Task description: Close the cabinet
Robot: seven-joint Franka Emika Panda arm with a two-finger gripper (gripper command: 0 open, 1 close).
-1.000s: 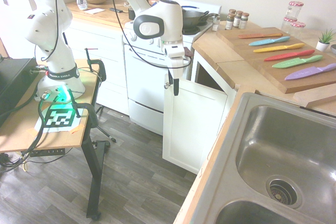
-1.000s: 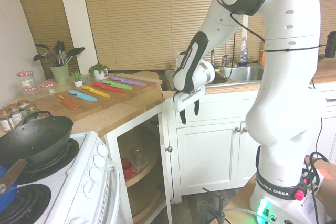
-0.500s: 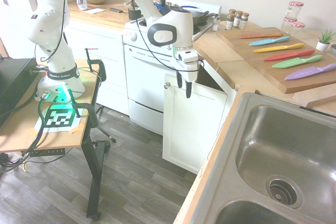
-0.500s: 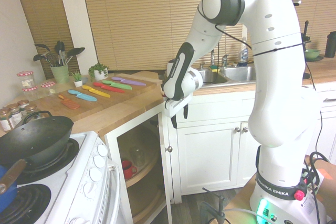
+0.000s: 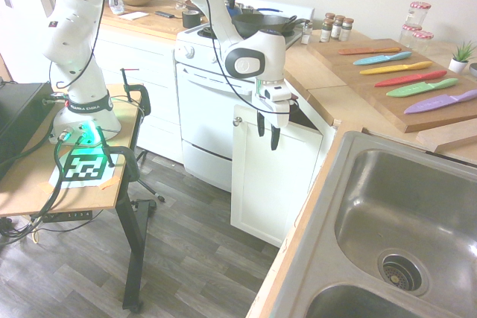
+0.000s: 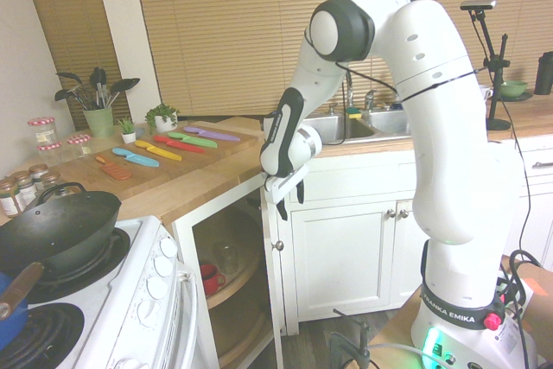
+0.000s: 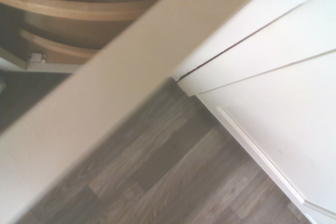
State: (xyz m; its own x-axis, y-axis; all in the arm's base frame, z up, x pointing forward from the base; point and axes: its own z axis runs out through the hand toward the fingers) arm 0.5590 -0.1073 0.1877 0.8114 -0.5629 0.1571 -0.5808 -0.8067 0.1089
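Swung open beside the white oven (image 5: 205, 102): white recessed-panel cabinet door (image 5: 272, 176) under the wooden countertop (image 5: 328, 83), small silver knob (image 5: 237, 121) at its upper corner. Inside, curved wooden shelves (image 6: 229, 278), partly hidden. Above the door's top edge, two-finger gripper (image 5: 267, 130), jaws spread wide, empty.

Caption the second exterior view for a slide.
White Franka arm's open gripper hovers at the top edge of the open cabinet door, beside the stove.
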